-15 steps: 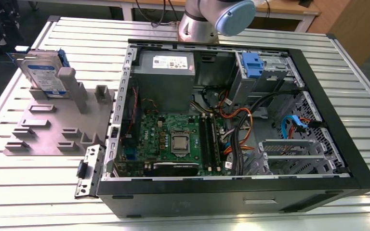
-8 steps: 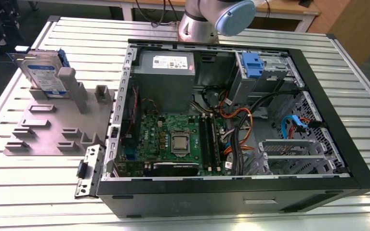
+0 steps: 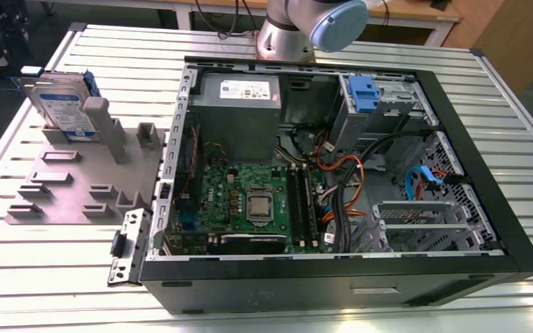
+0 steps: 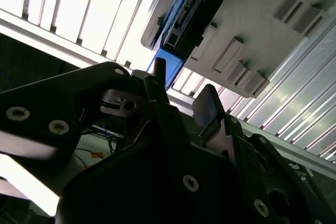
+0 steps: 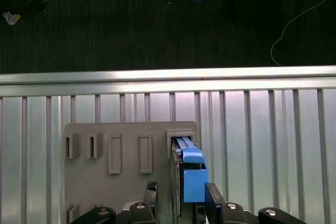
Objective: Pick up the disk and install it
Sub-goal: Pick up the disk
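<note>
Claw (image 5: 182, 196) hung spread apart, empty, above the grey holder (image 3: 63, 191); disk (image 3: 63, 104) stood upright in the holder's end slot.

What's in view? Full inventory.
silver rectangular metal disk: 1, silver with blue rails, upright in the fixture, exterior view's left
grey slotted fixture plate: 1, grey, on the table beside the case
open black computer case: 1, black, mid-table
green motherboard: 1, green, inside the case
grey power supply: 1, grey, inside the case
slatted aluminium table: 1, silver, under everything
robot arm: 1, silver and blue, beyond the case
black gripper: 1, black, open, facing the disk
</note>
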Action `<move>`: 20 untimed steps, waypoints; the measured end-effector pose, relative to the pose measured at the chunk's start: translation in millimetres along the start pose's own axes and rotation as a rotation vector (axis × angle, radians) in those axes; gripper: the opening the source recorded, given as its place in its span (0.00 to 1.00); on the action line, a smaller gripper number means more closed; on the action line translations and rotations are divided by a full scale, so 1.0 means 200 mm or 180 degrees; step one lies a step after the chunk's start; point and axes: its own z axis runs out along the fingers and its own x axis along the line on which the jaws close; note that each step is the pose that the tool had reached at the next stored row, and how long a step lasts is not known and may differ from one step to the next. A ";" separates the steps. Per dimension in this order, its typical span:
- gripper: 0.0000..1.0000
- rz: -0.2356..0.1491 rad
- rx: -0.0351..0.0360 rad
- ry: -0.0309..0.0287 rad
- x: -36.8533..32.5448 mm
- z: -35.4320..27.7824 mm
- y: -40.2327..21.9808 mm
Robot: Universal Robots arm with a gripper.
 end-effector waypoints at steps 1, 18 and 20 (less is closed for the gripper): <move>0.53 0.0000 0.0000 0.0000 0.000 0.000 0.000; 0.59 -0.0001 0.0019 -0.0001 -0.025 0.068 0.012; 0.59 -0.0001 0.0018 -0.0001 -0.030 0.079 0.014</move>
